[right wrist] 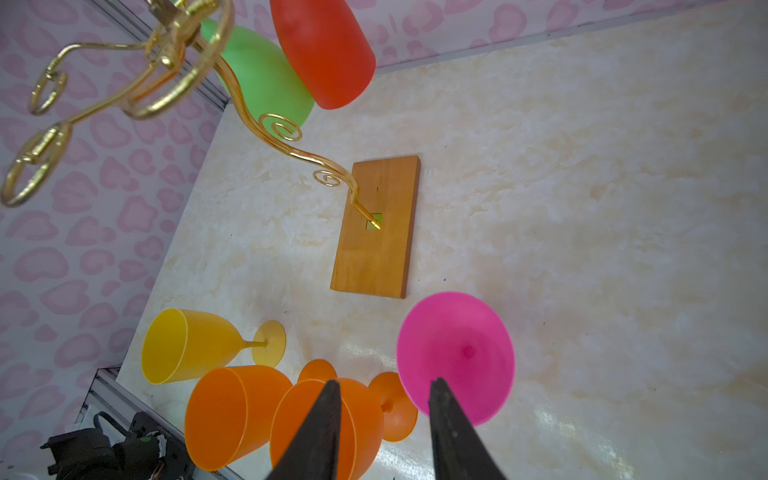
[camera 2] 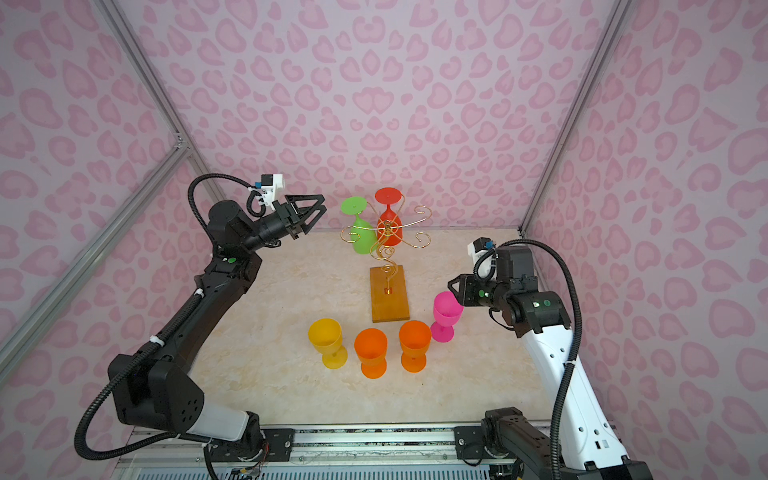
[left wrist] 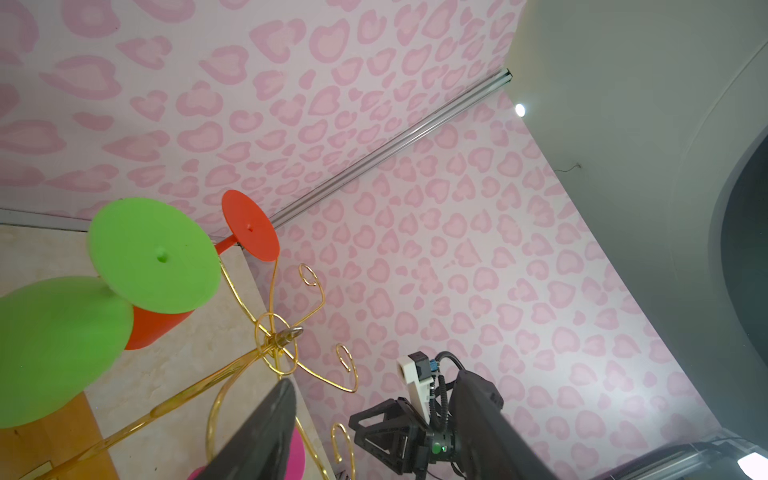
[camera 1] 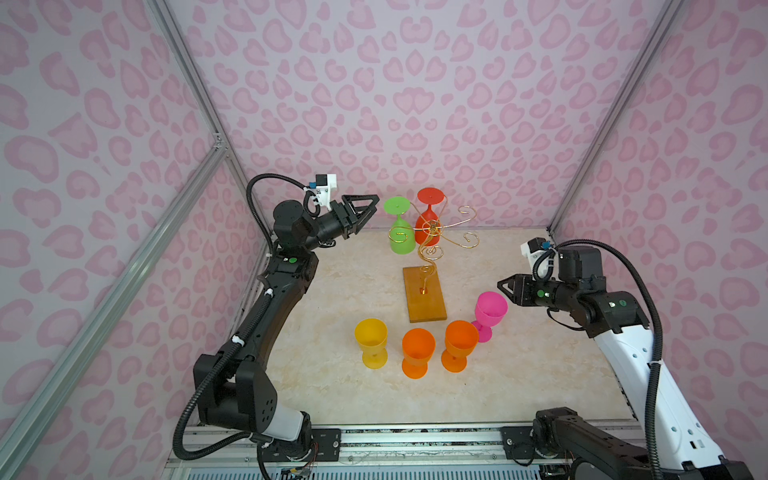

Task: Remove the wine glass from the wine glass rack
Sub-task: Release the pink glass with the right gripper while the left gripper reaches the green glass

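Wine glass (camera 1: pixel 400 235) just beside left jaws

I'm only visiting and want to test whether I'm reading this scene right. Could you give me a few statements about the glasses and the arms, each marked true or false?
1. Two glasses hang upside down on the wine glass rack: the green glass and the red glass. True.
2. Five glasses stand on the table. False: four do, the yellow glass, two orange glasses and the pink glass.
3. The left gripper grips the green glass. False: it is open and empty, beside that glass and apart from it.
4. The rack's base is a wooden rectangle. True.
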`<action>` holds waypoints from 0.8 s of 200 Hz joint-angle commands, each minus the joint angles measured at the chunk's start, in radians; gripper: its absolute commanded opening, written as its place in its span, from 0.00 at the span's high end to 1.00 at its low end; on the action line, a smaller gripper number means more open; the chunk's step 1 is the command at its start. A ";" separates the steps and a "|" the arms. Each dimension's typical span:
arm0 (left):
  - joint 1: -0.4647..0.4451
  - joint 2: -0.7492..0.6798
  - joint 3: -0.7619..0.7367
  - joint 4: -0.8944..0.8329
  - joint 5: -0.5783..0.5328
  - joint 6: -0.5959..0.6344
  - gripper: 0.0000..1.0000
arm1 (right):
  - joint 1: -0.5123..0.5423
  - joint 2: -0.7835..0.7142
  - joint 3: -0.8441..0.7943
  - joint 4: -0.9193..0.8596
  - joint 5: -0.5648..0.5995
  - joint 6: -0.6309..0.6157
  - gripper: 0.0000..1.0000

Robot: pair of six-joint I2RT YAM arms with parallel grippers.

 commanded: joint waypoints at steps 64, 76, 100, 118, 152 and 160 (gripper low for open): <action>0.013 0.200 0.074 -0.006 0.000 0.047 0.40 | -0.171 -0.155 -0.147 0.280 -0.086 0.131 0.63; 0.013 0.226 0.093 -0.003 0.002 0.046 0.41 | -0.184 -0.161 -0.155 0.294 -0.089 0.141 0.63; 0.013 0.271 0.121 0.003 0.006 0.036 0.42 | -0.204 -0.161 -0.163 0.307 -0.101 0.157 0.63; 0.013 0.298 0.132 0.007 0.007 0.031 0.42 | -0.216 -0.158 -0.170 0.322 -0.115 0.170 0.63; 0.007 0.329 0.148 0.028 0.010 0.018 0.44 | -0.226 -0.153 -0.177 0.339 -0.129 0.184 0.63; 0.004 0.335 0.156 0.028 0.010 0.019 0.44 | -0.229 -0.152 -0.176 0.339 -0.131 0.185 0.63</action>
